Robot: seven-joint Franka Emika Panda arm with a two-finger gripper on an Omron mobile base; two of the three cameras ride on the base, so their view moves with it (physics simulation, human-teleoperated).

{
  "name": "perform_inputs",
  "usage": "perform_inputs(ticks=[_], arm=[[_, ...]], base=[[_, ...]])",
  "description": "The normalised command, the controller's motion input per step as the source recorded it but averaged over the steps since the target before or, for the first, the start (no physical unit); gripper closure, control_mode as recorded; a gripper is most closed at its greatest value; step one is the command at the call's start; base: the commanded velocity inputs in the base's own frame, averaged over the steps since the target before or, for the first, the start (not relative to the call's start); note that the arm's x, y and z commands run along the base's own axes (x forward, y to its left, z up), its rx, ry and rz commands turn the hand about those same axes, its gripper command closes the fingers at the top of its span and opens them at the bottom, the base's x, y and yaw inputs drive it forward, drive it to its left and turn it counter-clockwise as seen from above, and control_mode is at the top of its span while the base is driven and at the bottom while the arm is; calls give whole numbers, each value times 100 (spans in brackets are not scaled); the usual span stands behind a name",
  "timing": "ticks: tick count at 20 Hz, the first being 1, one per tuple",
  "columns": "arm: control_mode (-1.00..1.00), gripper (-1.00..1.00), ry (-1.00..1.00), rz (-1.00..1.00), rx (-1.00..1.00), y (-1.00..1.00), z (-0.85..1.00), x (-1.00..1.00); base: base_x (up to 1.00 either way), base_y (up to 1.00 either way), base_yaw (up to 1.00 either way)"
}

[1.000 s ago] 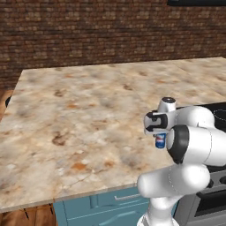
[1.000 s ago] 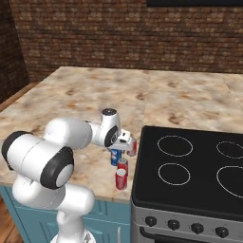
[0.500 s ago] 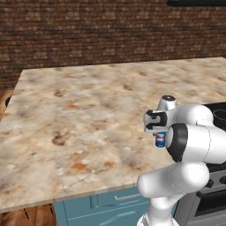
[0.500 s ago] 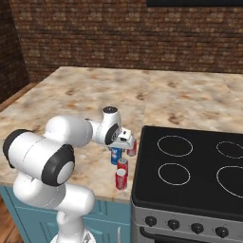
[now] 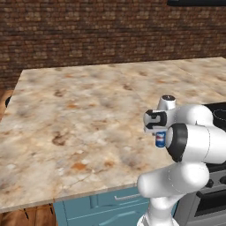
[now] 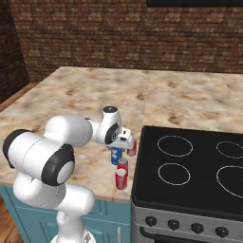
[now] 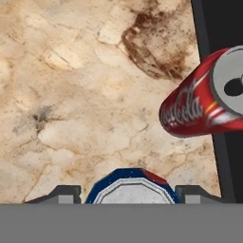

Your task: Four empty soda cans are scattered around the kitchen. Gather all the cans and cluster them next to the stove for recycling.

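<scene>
A blue soda can (image 6: pixel 115 155) hangs in my gripper a little above the counter just left of the stove (image 6: pixel 190 176). My gripper (image 6: pixel 116 148) points down over it. From the hand, the blue can's silver top (image 7: pixel 129 187) lies between my fingertips (image 7: pixel 66 192), with no gap on either side, so the gripper (image 7: pixel 128 192) is closed on it. A red soda can (image 7: pixel 199 107) stands close by at the stove's edge (image 7: pixel 223 28). Three red cans (image 6: pixel 132 148) (image 6: pixel 122 164) (image 6: pixel 121 179) cluster around the blue one. From the left side, the blue can (image 5: pixel 160 139) shows under my gripper (image 5: pixel 156 130).
The marble counter (image 5: pixel 79 114) stretches wide to the left and back to a brick wall (image 6: pixel 118 33). The stove's front panel carries several knobs (image 6: pixel 185 225). My own arm (image 6: pixel 61 147) bulks low over the counter's front edge.
The hand has stayed over the blue can beside the stove. The blue can has risen a little with the hand; no red can has moved.
</scene>
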Motion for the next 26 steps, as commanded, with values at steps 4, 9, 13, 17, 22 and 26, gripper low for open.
perform_inputs(ticks=[4, 9, 13, 17, 22, 26], arm=[[-100, -100, 0, 0, 0, -4, 0, -1], [-100, -100, 0, 1, 0, -43, 20, 0], [-100, -100, -3, 0, 2, -31, 63, -21], [-100, -100, 2, 2, 4, -3, 43, -24], [-100, -100, 27, 0, 10, 6, 3, -64], [-100, -100, 29, 0, 10, 14, 0, -90]], base=[[0, 0, 0], [0, 0, 0], [0, 0, 0], [0, 0, 0], [0, 0, 0], [0, 0, 0]])
